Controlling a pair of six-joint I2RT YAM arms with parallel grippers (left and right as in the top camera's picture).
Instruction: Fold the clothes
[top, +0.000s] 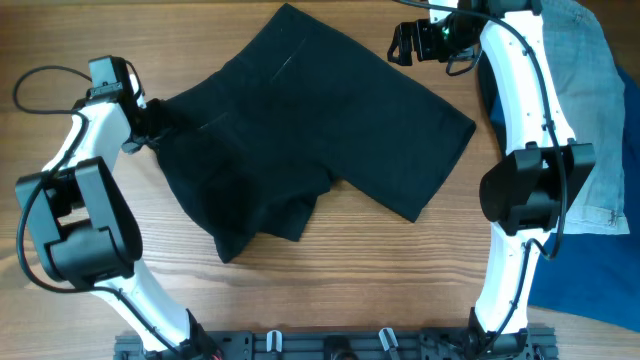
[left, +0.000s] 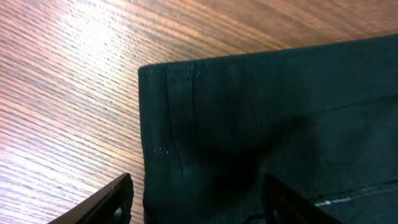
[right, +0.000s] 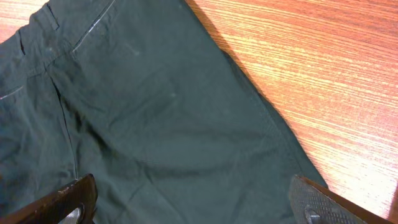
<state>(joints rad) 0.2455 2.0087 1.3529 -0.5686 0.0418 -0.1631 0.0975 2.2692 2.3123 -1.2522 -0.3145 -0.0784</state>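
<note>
The black shorts (top: 310, 130) lie spread flat across the middle of the wooden table, the waistband toward the upper left and the two legs toward the lower right. My left gripper (top: 155, 125) is open at the shorts' left corner. In the left wrist view its fingers (left: 199, 202) straddle the fabric's edge (left: 267, 124), one finger over bare wood and one over cloth. My right gripper (top: 405, 42) is open over the shorts' far right edge. In the right wrist view its fingers (right: 199, 202) spread wide above the dark fabric (right: 155, 124). Neither gripper holds anything.
Light-blue denim shorts (top: 600, 100) lie at the right edge behind the right arm, on top of a bright-blue cloth (top: 595, 285). Bare wooden table (top: 400, 280) surrounds the black shorts. The arm bases stand along the front edge.
</note>
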